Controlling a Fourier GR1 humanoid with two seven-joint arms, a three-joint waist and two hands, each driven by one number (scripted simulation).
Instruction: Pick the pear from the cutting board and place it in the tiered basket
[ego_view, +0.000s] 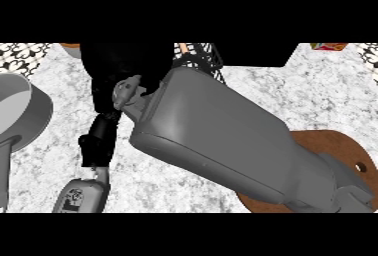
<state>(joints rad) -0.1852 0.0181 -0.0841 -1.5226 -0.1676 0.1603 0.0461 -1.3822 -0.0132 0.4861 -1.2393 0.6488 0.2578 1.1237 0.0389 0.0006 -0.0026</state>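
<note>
Pear is not to be seen anywhere. The bare part of the brown cutting board, by the bench's near right corner, has no pear on it. The big grey forearm covers the rest. The right hand is up high, a black shape just beside the wire basket at the far edge of the bench. I cannot tell if it is open or closed, or if it holds anything.

If the pear is in that hand, it could bump the basket's wire side. Letting go too soon could also send the pear onto the bench, where it may roll away.
</note>
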